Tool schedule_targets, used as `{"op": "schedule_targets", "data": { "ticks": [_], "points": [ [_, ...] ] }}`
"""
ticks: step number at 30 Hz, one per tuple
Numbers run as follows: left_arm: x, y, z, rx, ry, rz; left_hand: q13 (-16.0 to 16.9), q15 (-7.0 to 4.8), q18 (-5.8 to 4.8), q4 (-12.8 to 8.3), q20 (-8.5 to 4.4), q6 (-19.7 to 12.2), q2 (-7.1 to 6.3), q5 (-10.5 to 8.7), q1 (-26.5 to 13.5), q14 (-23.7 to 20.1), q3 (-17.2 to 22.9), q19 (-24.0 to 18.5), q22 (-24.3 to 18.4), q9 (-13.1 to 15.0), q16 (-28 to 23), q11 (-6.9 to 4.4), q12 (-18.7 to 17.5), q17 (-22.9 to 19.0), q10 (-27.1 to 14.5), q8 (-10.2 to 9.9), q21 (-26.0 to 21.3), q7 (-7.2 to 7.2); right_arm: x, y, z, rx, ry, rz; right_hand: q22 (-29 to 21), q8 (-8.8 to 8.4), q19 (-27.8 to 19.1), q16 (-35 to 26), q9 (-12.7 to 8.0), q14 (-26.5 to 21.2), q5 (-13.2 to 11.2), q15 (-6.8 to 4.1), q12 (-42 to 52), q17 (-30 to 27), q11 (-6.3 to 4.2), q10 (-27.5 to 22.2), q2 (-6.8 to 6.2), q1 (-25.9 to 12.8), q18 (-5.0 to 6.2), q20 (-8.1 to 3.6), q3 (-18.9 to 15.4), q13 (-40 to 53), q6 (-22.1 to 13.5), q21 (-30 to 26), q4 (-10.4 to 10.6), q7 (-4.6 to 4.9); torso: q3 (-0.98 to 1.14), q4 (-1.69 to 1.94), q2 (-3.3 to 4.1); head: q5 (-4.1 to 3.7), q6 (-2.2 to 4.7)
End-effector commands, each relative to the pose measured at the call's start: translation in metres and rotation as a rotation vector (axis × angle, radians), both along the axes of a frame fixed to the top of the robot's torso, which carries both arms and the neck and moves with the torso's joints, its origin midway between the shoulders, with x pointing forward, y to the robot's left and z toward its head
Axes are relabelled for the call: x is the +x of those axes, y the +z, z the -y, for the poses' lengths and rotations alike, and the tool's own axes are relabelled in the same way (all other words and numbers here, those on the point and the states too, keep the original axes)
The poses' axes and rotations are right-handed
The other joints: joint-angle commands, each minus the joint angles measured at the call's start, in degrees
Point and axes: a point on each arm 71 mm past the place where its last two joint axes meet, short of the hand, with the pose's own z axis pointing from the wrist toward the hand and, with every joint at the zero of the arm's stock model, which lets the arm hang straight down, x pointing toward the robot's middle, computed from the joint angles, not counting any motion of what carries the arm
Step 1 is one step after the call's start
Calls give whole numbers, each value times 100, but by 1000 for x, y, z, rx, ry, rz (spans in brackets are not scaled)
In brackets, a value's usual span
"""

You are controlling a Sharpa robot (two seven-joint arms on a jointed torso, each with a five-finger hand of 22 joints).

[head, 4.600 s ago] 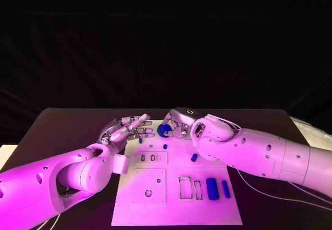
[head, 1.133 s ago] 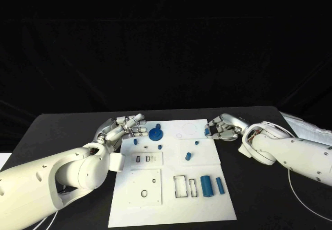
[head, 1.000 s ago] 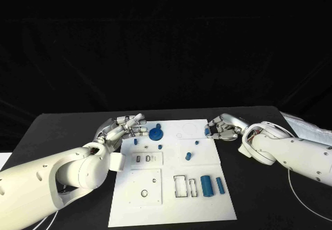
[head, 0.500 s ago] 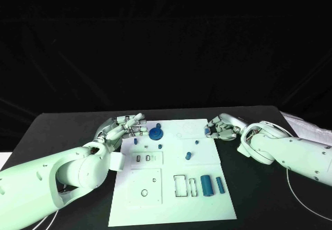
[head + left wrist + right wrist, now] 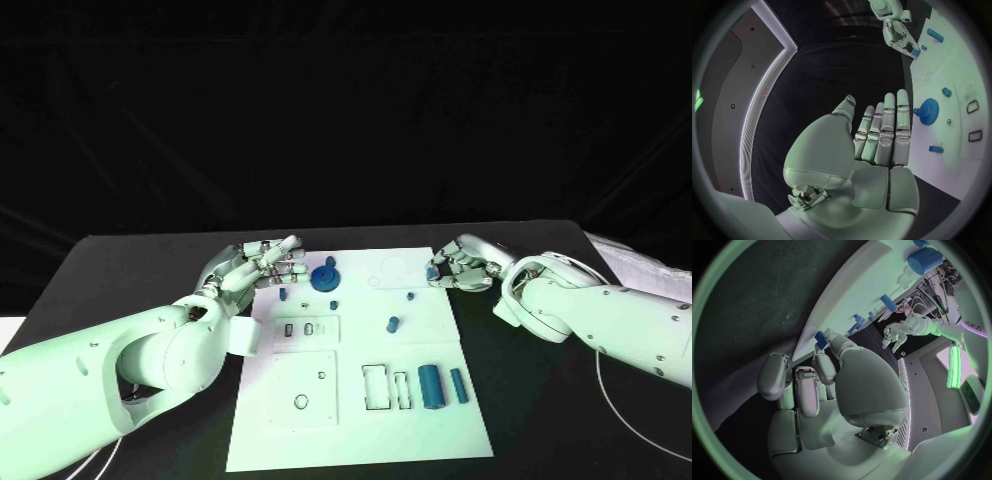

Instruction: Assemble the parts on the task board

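Close to me on the white board (image 5: 361, 420), two long blue parts (image 5: 441, 386) lay side by side next to empty slots, waiting to go in. Farther up, my blue gear (image 5: 325, 280) sat on its spot. My left hand (image 5: 263, 268) was beside it at the board's edge, fingers flat and apart, holding nothing. At the far right edge, my right hand (image 5: 464, 266) pinched a small blue part (image 5: 434, 271), maybe to place it.
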Motion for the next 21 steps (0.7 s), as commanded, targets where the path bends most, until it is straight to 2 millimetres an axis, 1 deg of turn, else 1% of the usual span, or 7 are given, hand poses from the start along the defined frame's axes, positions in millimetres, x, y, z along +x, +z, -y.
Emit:
{"op": "schedule_targets", "data": {
  "ticks": [1,8,9,11,14,17,21],
  "points": [
    [0,1,1,-7,-18,16,-4,30,57,-19,28,25,30,22,12,18,1,2,-5,-2,-36,20,-17,9,-5,-23,18,7,-1,4,-3,65,-32,0,4,23,4,37,67,502,26,-53,30,993,-34,30,96,-67,-83,-44,18,8,94,16,26,-54,-2,-3,-6,2,2],
    [4,0,-5,0,3,18,-4,31,57,-26,28,26,36,22,14,17,6,-1,-5,-2,-43,21,-21,15,-5,-27,17,7,-8,16,-25,139,-45,-64,-57,-7,-18,6,65,490,-96,-65,-43,941,-40,8,154,-173,-73,-63,31,-36,72,-11,73,-57,-19,8,-30,7,7],
    [4,0,-6,2,6,18,-4,31,57,-26,28,26,36,22,14,17,6,-1,-5,-2,-43,21,-21,15,-5,-27,17,7,-10,18,-29,138,-41,-66,-60,-10,-19,4,64,489,-100,-65,-49,937,-39,7,160,-180,-73,-64,32,-39,70,-12,77,-56,-30,13,-38,8,0],
    [6,-1,-7,3,12,18,-4,31,57,-26,28,27,38,22,14,17,7,-1,-5,-2,-44,20,-21,16,-4,-27,17,6,-14,21,-40,127,-29,-65,-76,-18,-25,-2,63,487,-103,-65,-67,928,-38,0,172,-201,-70,-65,34,-51,63,-20,88,-54,-37,20,-54,18,-11],
    [7,-2,-9,5,18,17,-4,31,57,-27,28,27,39,22,14,17,7,-1,-5,-2,-44,20,-21,16,-4,-27,17,6,-19,24,-58,94,-2,-53,-89,-28,-30,-10,61,484,-97,-64,-96,915,-36,-11,181,-220,-68,-66,38,-69,53,-26,97,-51,-51,34,-79,35,-29],
    [9,-4,-11,6,24,15,-4,31,57,-27,28,27,39,22,14,17,7,-1,-5,-2,-44,20,-21,16,-4,-27,17,6,-24,26,-80,46,33,-31,-105,-37,-36,-19,59,480,-84,-63,-134,899,-34,-27,189,-234,-65,-66,43,-95,44,-34,103,-49,-66,44,-101,81,-55],
    [11,-6,-14,8,37,13,-3,30,57,-30,28,30,45,23,17,18,11,-1,-5,-1,-47,19,-22,19,0,-28,18,4,-33,26,-111,-7,83,-8,-124,-41,-44,-30,59,476,-73,-63,-174,880,-34,-44,200,-242,-62,-66,50,-122,43,-43,107,-50,-83,63,-124,152,-128]
  ]
}}
